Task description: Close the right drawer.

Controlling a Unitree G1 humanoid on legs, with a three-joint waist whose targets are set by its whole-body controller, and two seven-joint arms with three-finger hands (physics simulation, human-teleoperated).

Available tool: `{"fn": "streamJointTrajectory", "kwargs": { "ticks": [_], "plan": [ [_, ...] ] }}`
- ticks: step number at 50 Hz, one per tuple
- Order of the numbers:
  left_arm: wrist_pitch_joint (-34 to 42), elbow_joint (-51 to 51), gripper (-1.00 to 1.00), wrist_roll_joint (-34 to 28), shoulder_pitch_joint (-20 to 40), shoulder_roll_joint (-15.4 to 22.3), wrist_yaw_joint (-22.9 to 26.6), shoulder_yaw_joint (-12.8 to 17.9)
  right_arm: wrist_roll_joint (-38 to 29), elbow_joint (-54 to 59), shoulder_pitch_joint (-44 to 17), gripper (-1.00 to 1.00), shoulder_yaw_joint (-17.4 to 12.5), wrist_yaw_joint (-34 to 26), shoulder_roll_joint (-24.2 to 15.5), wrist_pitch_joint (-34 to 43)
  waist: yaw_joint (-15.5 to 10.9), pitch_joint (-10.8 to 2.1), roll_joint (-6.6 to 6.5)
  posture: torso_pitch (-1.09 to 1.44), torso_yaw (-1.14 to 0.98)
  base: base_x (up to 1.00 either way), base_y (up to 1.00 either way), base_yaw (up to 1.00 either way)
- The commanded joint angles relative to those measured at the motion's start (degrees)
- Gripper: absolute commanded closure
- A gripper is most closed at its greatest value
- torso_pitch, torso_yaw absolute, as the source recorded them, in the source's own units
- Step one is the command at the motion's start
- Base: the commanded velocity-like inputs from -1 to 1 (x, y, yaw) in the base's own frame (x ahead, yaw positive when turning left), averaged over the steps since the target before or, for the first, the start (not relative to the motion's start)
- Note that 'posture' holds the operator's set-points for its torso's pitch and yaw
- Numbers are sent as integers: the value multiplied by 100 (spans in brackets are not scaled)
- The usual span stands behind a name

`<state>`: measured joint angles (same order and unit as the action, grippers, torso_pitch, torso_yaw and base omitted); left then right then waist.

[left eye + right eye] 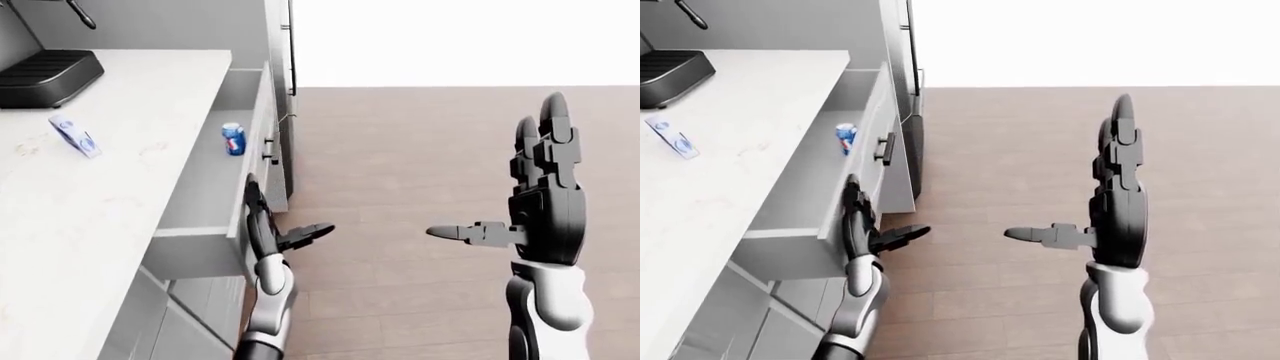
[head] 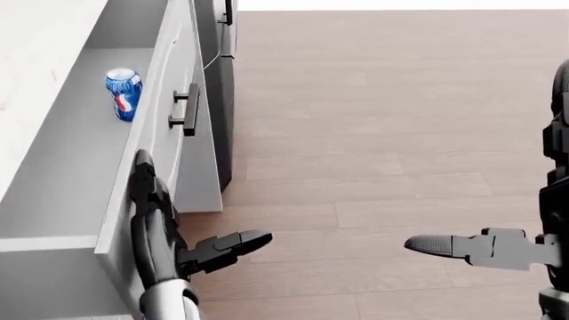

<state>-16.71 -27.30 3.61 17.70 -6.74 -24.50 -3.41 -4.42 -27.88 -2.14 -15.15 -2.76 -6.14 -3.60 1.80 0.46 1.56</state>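
Here the left hand [image 2: 165,233] lies flat against the drawer front [image 2: 160,143], fingers [image 2: 142,175] outstretched.

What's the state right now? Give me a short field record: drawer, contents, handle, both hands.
drawer: pulled open, at head view's left
contents: one blue soda can, upright
handle: black bar on the drawer's front panel, free of both hands
left hand: open, fingers flat against the front panel, below the handle in head view
right hand: open, raised over the wooden floor, touching nothing
counter: white, above the drawer
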Motion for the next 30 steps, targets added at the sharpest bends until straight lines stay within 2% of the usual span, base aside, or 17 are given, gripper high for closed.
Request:
{"fn": "streamJointTrajectory", "kwargs": {
  "ticks": [1, 21, 30],
  "plan": [
    [-250, 304, -100, 81, 103, 88, -231, 240, 9, -230, -102, -100, -28, 22, -47, -124, -55, -115, 26, 0, 0, 0, 0, 0],
    [-463, -35, -100, 419, 262, 612, -487, 768, 2, -178, -102, -100, -19, 23, -47, -169, -57, -105, -13, 0, 0, 0, 0, 0],
    [-439, -66, -100, 555, 301, 758, -558, 897, -19, -246, -108, -100, -1, 25, -40, -100, -51, -121, -31, 0, 0, 0, 0, 0]
  ]
}}
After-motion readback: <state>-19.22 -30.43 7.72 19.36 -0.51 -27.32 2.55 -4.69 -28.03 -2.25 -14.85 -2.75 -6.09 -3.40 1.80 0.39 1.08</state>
